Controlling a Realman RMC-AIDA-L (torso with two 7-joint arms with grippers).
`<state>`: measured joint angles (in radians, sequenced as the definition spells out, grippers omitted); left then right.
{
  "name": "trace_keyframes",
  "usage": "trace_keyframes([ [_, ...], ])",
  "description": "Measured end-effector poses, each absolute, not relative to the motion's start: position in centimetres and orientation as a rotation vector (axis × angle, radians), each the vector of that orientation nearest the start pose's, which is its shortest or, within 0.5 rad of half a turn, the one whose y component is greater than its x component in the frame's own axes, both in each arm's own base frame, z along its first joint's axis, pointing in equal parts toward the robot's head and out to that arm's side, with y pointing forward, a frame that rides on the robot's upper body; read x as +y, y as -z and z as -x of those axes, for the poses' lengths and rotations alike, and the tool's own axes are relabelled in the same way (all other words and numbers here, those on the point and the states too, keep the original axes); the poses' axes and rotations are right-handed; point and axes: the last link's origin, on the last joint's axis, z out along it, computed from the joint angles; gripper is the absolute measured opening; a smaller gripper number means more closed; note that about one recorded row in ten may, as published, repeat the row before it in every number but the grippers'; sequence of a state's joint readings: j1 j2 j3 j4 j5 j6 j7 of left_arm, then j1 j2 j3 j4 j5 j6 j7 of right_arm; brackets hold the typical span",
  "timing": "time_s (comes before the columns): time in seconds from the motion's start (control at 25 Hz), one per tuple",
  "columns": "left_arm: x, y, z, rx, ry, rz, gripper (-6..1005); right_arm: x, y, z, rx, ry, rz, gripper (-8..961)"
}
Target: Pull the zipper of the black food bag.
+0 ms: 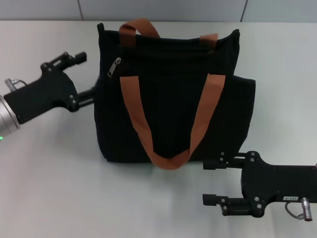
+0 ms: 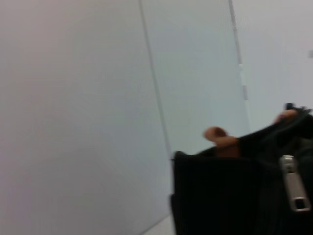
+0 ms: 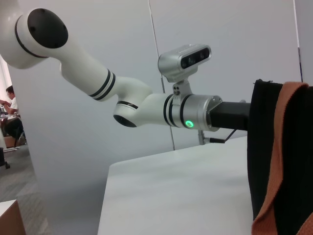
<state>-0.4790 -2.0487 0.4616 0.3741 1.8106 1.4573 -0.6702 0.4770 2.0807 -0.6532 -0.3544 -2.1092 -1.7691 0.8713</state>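
Observation:
The black food bag [image 1: 173,99] lies on the white table with two orange-brown handles [image 1: 168,158]. Its zipper pull [image 1: 114,66], a small silver tab, sits near the bag's upper left corner on the zip line. My left gripper [image 1: 87,74] is open at the bag's left side, level with the pull and a short way left of it; its lower finger [image 1: 88,92] is against the bag's edge. The left wrist view shows the pull [image 2: 295,188] close up on the bag [image 2: 220,196]. My right gripper [image 1: 205,181] is open and empty by the bag's bottom right edge.
The white table [image 1: 49,173] spreads left of and in front of the bag. A grey wall [image 1: 163,10] runs behind the table. The right wrist view shows the left arm [image 3: 146,107] reaching to the bag's edge [image 3: 264,147] and a handle strap [image 3: 286,161].

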Motion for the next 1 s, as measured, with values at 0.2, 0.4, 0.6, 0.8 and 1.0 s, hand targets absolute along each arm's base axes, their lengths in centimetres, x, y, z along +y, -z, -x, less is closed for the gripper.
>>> trace_keyframes([
  [0.2,32.6,-1.4,29.8,-0.138,0.767,2.290,789,24.7,4.7,-27.4,0.264,-0.941,2.945,619],
  [0.4,32.4,-1.3,29.5,-0.085,0.773,2.290,786,24.7,4.6,-27.3,0.263,-0.943,2.943,614],
  [0.6,32.4,-1.1,29.3,-0.046,0.755,2.283,782,24.8,4.6,-27.3,0.259,-0.945,2.939,608],
  [0.8,32.5,-1.0,29.3,-0.040,0.756,2.284,615,24.9,4.6,-27.2,0.256,-0.946,2.938,602],
  [1.0,32.5,-0.9,29.1,-0.023,0.756,2.291,456,25.0,4.6,-27.1,0.253,-0.947,2.938,596],
])
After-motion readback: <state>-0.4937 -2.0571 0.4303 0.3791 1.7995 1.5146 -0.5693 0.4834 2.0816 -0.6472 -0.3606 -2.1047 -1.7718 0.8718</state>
